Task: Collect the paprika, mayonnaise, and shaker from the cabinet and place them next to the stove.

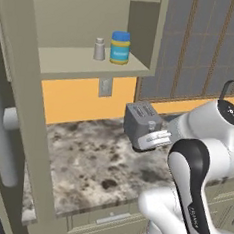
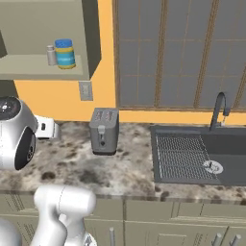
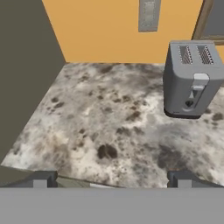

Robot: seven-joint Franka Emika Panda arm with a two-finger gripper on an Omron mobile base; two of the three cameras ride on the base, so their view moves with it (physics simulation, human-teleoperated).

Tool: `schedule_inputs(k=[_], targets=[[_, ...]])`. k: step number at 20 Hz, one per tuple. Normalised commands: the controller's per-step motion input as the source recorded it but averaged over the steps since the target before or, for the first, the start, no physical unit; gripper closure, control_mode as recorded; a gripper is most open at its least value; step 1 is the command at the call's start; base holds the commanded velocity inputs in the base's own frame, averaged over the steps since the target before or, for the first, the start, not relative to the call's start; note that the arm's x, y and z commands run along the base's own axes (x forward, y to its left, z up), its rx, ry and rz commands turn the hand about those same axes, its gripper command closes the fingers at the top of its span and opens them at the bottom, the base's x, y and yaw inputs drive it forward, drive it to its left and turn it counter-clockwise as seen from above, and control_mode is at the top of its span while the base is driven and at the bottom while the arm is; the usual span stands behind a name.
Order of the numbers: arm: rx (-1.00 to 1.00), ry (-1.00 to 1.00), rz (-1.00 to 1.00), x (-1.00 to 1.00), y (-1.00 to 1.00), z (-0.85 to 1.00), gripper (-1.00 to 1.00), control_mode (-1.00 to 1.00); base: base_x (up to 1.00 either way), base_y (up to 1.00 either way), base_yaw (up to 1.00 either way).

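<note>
Our gripper (image 3: 112, 178) hangs low over the speckled counter (image 3: 109, 118) with its fingers spread wide and nothing between them, so we carry nothing now. The grey toaster (image 3: 192, 78) stands ahead and to the right of it, against the orange wall. High above the gripper, the cabinet (image 1: 93, 67) stands open, and on its shelf the shaker (image 1: 99, 49) and the mayonnaise (image 1: 120, 47) sit close side by side near the front edge. We judge the open fingers mean we are ready for another pick, and must rise to that shelf.
</note>
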Motion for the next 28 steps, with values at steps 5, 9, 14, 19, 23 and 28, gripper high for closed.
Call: schedule_inputs(k=[5, 9, 14, 19, 23, 28], targets=[[0.0, 0.0, 0.0, 0.0, 0.0, 0.0, -1.0, 1.0, 0.49, 0.86, 0.0], [0.0, 0.0, 0.0, 0.0, 0.0, 0.0, -1.0, 1.0, 0.56, 0.96, 0.03], [-0.01, -0.15, -0.04, 0.29, 0.41, 0.69, -1.0, -1.0, 0.0, 0.0, 0.0], [-0.02, -0.23, -0.24, 0.14, 0.2, 0.91, -1.0, -1.0, 0.0, 0.0, 0.0], [0.0, -0.27, -0.22, 0.11, 0.04, 0.66, -1.0, -1.0, 0.0, 0.0, 0.0], [0.01, -0.39, -0.11, 0.01, -0.04, 0.73, -1.0, -1.0, 0.0, 0.0, 0.0]])
